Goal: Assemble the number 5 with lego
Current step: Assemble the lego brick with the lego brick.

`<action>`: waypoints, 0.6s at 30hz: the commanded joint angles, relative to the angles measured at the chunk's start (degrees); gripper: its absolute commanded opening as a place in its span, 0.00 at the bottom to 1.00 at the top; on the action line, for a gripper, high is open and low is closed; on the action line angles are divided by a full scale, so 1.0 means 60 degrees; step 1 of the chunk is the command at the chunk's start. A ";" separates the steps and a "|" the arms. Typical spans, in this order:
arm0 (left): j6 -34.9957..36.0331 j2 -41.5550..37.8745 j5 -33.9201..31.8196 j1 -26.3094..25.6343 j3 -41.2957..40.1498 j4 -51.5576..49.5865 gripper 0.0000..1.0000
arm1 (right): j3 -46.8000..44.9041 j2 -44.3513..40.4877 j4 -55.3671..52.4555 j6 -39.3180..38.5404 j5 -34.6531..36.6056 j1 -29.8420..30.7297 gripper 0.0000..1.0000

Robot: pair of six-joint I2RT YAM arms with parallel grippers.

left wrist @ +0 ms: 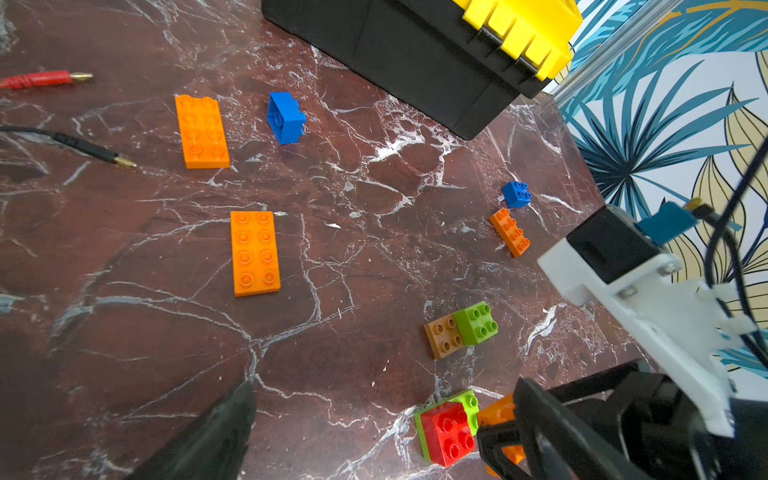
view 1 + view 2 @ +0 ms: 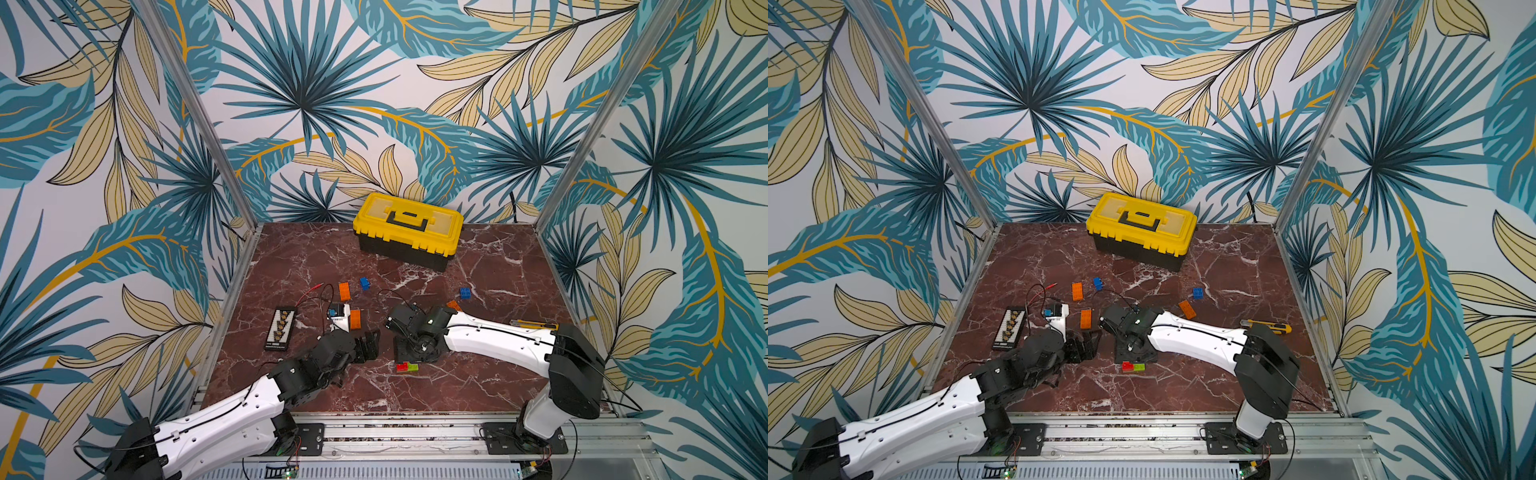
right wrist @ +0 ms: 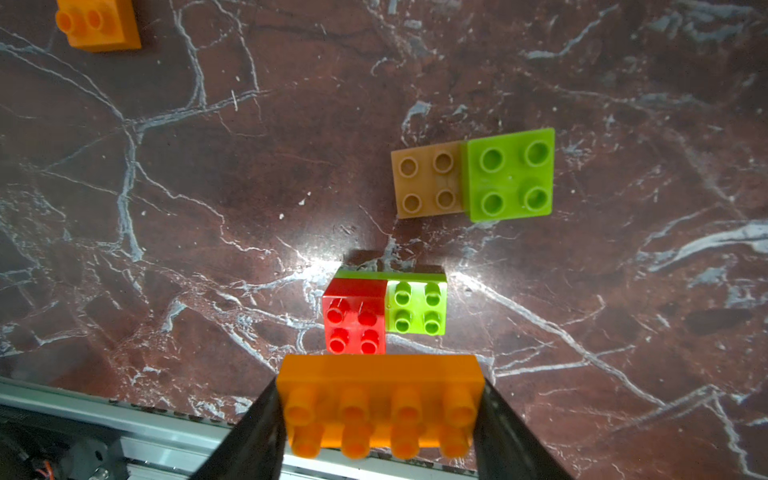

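— Right jaws?
— Clenched on an orange brick [image 3: 380, 374], just beside the red brick [image 3: 353, 316] stacked on a lime brick [image 3: 417, 307], near the desk's [image 3: 166, 208] front edge.
— Left jaws?
— Released, spread wide.

**Both arms stretched inward**

The left arm [image 2: 216, 419] reaches from the near left corner, bent sharply at the elbow, toward the middle. Its left hand [image 2: 368, 345] is low over the table [image 2: 478, 374], its jaws wide apart with nothing between them. The right arm [image 2: 498, 336] rises from its base, bends at the elbow and runs toward the centre. Its wrist turns down, and the right hand [image 3: 380, 415] grips an orange brick [image 3: 380, 374] by its two short ends.
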 commanded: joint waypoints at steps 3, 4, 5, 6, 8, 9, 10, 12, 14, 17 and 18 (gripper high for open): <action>-0.0241 -0.0414 0.0267 0.0123 -0.0701 0.0280 1.00 | 0.0412 0.0411 -0.0815 0.0199 0.0362 0.0162 0.55; -0.0309 -0.0495 0.0363 0.0189 -0.0836 0.0446 1.00 | 0.0437 0.0471 -0.0851 0.0197 0.0371 0.0189 0.55; -0.0347 -0.0556 0.0470 0.0261 -0.0947 0.0592 1.00 | 0.0440 0.0507 -0.0862 0.0205 0.0354 0.0198 0.56; -0.0385 -0.0596 0.0629 0.0351 -0.1056 0.0737 1.00 | 0.0447 0.0549 -0.0864 0.0239 0.0351 0.0213 0.55; -0.0465 -0.0637 0.0900 0.0512 -0.1178 0.0828 1.00 | 0.0463 0.0619 -0.0857 0.0271 0.0365 0.0243 0.55; -0.0496 -0.0631 0.0982 0.0553 -0.1187 0.0821 1.00 | 0.0461 0.0642 -0.0830 0.0280 0.0352 0.0261 0.55; -0.0497 -0.0631 0.1020 0.0594 -0.1191 0.0816 1.00 | 0.0457 0.0683 -0.0792 0.0308 0.0351 0.0271 0.55; -0.0462 -0.0649 0.1036 0.0637 -0.1174 0.0801 1.00 | 0.0455 0.0744 -0.0781 0.0371 0.0340 0.0272 0.55; -0.0380 -0.0676 0.1034 0.0665 -0.1144 0.0791 1.00 | 0.0436 0.0808 -0.0675 0.0359 0.0296 0.0304 0.56; -0.0287 -0.0674 0.1056 0.0697 -0.1144 0.0856 1.00 | 0.0427 0.0906 -0.0578 0.0368 0.0216 0.0309 0.56; -0.0225 -0.0665 0.1142 0.0712 -0.1151 0.0896 1.00 | 0.0423 0.0935 -0.0532 0.0358 0.0204 0.0305 0.56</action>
